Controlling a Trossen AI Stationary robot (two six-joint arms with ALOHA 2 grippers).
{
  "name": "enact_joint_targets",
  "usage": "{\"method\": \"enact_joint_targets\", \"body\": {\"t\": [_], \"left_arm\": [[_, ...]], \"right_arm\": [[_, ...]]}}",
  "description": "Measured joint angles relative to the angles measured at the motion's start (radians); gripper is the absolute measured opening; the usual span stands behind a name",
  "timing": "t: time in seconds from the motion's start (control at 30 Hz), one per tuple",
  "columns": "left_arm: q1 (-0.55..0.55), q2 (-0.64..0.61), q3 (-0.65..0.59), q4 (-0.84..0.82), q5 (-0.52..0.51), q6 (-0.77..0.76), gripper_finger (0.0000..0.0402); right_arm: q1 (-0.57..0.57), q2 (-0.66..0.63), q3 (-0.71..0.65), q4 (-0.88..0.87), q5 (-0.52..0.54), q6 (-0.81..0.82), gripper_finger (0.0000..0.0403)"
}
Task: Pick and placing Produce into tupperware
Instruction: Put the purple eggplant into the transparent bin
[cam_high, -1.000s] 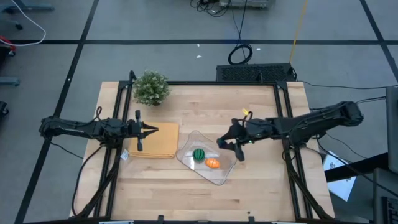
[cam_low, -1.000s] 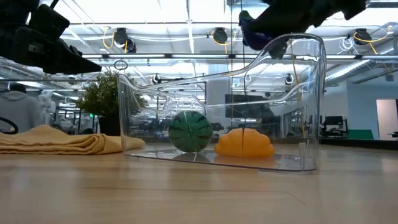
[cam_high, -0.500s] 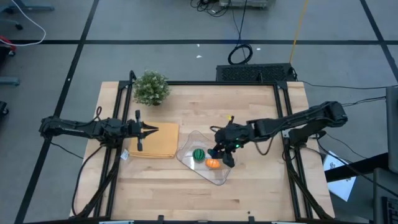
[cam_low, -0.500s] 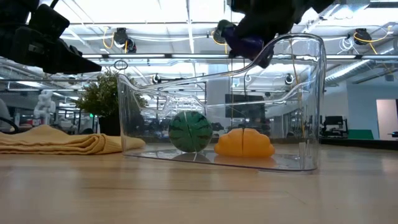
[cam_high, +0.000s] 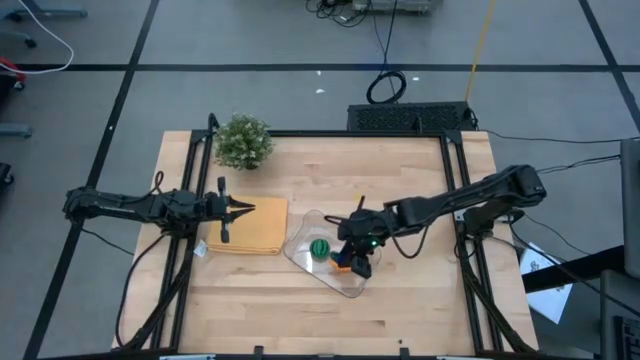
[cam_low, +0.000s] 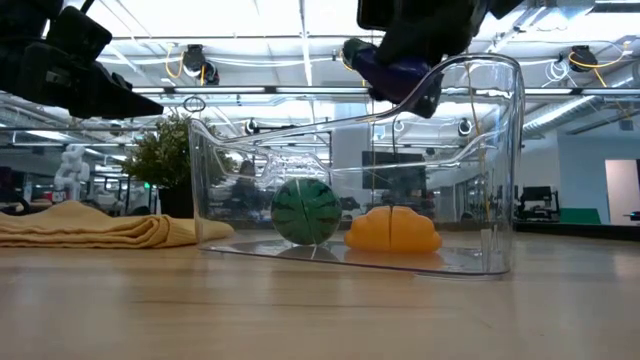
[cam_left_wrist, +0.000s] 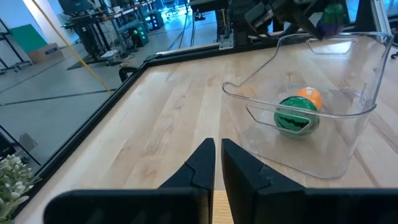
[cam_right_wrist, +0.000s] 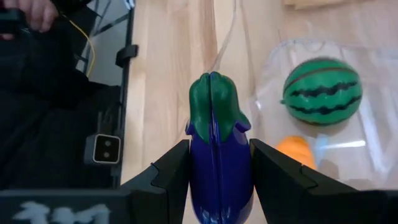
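So we've got the right gripper (cam_right_wrist: 214, 168) clamped on the toy eggplant (cam_right_wrist: 214, 146), one dark finger pressed to each side of its purple body, green cap poking out past the fingertips. In the high view that gripper (cam_high: 352, 258) sits just right of centre, over the clear tupperware (cam_high: 300, 252). From table level we see the eggplant (cam_low: 392, 68) up near the top of the frame, level with the container's tall rim and well clear of its floor, so it's being carried, not resting on anything.

Below it, inside the tupperware (cam_low: 505, 150), the striped watermelon ball (cam_low: 305, 210) and the orange piece (cam_low: 393, 230) sit on the bottom side by side, close together; we can't tell if they actually touch. From above the watermelon (cam_high: 319, 247) is the left one and the orange piece (cam_high: 341, 263) peeks out at the gripper's left edge.

Moving outward, the folded tan cloth (cam_high: 255, 226) lies just left of the tupperware, and the small potted plant (cam_high: 243, 141) stands at the table's upper left corner. The light wooden table (cam_high: 300, 310) fills the middle of the frame.

The left gripper (cam_high: 245, 208) waits at the left side over the cloth's edge, and its wrist camera shows its fingers (cam_left_wrist: 205, 165) closed almost together with nothing between them.
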Motion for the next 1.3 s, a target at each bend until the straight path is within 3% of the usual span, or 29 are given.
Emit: {"method": "enact_joint_targets", "body": {"t": [0.23,0.63,1.07,1.3], "left_arm": [[0.000,0.001,0.000,0.000,0.000,-0.002,0.0033],[0.000,0.001,0.000,-0.002,0.001,-0.003,0.0033],[0.000,0.001,0.000,-0.002,0.002,-0.003,0.0033],[0.000,0.001,0.000,-0.007,0.003,-0.003,0.0033]], "right_arm": [[0.004,0.079,0.001,0.079,-0.061,0.031,0.0145],[-0.002,0.180,0.069,-0.003,-0.154,-0.027,0.0145],[-0.015,0.180,0.121,-0.093,-0.119,-0.088,0.0145],[0.025,0.180,0.121,-0.127,-0.019,-0.302,0.0145]]}}
